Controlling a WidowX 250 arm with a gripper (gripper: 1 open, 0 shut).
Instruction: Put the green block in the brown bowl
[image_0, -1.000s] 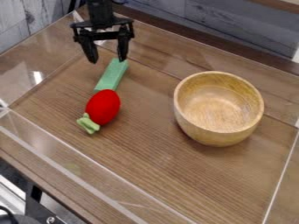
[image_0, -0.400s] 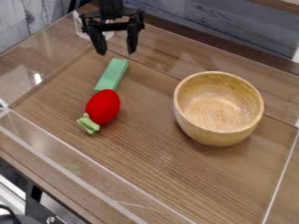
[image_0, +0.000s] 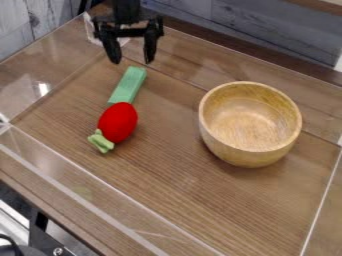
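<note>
Lying outside brown bowl (image_0: 250, 122): green block (image_0: 128, 84)

Grainy wooden brown bowl (image_0: 250, 123), matte green block (image_0: 128, 84)

On the surface (image_0: 201, 190), the block (image_0: 130, 83) lies left of the bowl (image_0: 250, 123), its near end touching the ball-like object (image_0: 118, 121). The gripper (image_0: 128, 48) hangs just behind the block.

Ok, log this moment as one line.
claw: open, above far end of block | block: flat on table, not held, beside red ball | bowl: empty
</note>
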